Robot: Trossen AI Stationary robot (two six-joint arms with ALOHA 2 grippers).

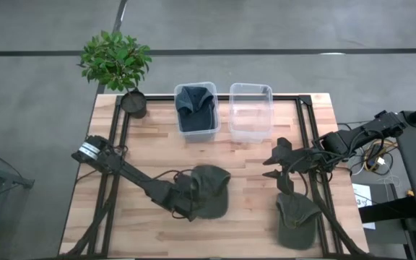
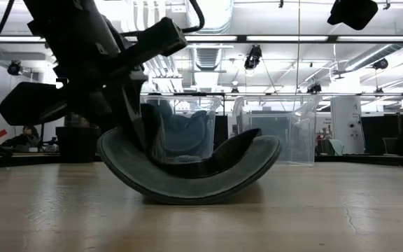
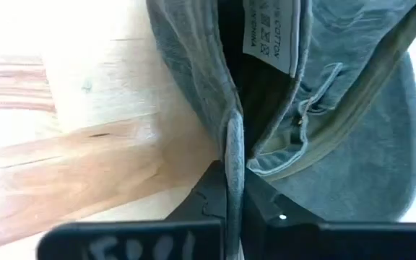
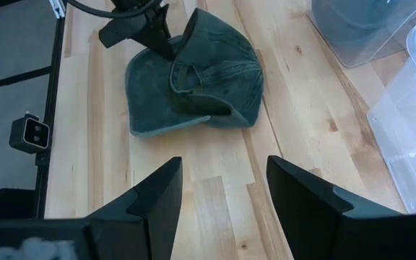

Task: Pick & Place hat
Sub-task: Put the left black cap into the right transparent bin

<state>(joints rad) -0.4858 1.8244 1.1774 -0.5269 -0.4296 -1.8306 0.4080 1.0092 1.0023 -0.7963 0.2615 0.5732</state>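
Note:
An olive-green hat (image 1: 214, 189) lies inside-up on the table's middle, resting on its curved underside (image 2: 180, 194). My left gripper (image 1: 184, 204) is at the hat's left near side, shut on its edge (image 3: 235, 206). My right gripper (image 1: 271, 163) hovers open to the hat's right, touching nothing; its wrist view looks past the open fingers (image 4: 222, 191) at the hat (image 4: 193, 79). A second olive hat (image 1: 298, 220) lies flat near the table's right near corner. A dark hat (image 1: 196, 108) sits in the left clear bin (image 1: 186, 133). My left gripper pinches the crown's rim (image 3: 233, 155) between its two fingers (image 3: 211, 198), next to the back strap (image 3: 305, 108). The cloth stands there as a thin upright fold; one layer or several, I cannot tell. The fingers slant in from the table's left. The hat's underside stays on the table.
An empty clear bin (image 1: 250, 108) stands beside the filled one at the table's far edge. A potted plant (image 1: 115, 59) with its dark pot (image 1: 134, 102) is at the far left corner. Bare wood (image 1: 150, 144) lies left of the hat.

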